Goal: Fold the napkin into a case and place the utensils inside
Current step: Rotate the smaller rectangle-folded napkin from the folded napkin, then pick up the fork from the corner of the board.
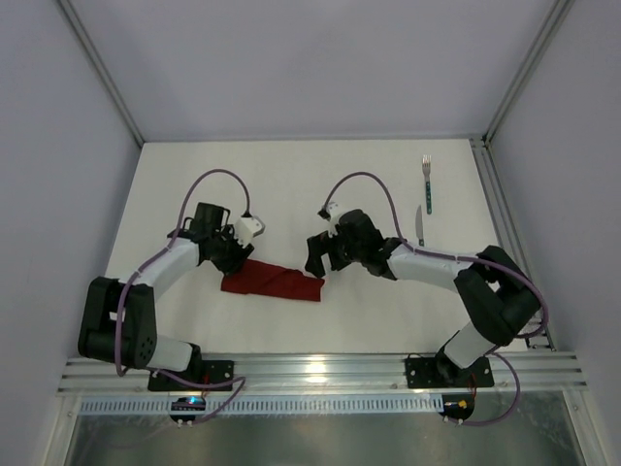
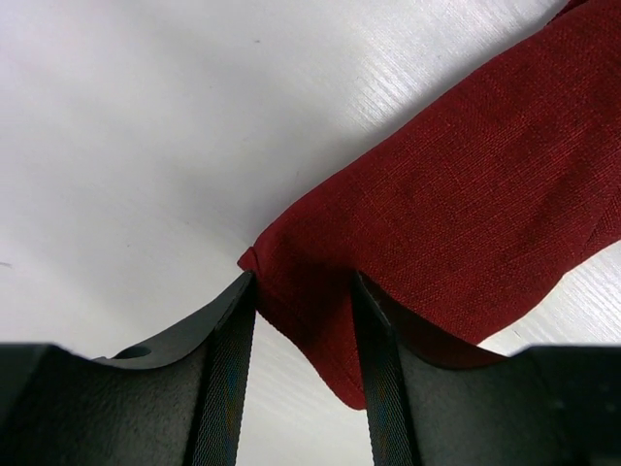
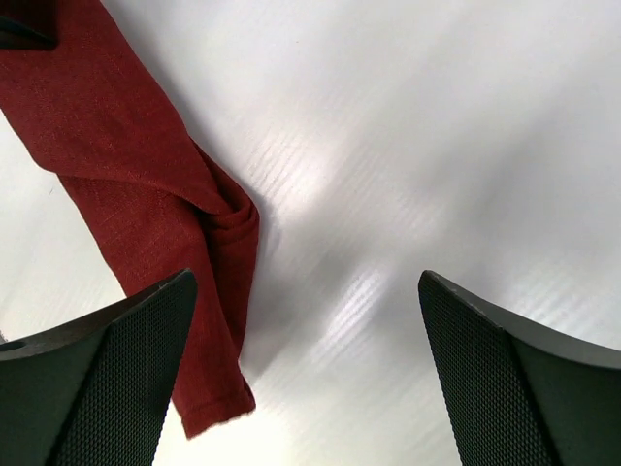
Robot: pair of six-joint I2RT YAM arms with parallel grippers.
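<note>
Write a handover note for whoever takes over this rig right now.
Left gripper: jaws straddle the napkin's left end; grip unclear.
Right gripper: open, empty, beside the napkin's right end.
Done: napkin folded into a narrow strip.
To do: fork and knife lie at the far right, not yet inside.
</note>
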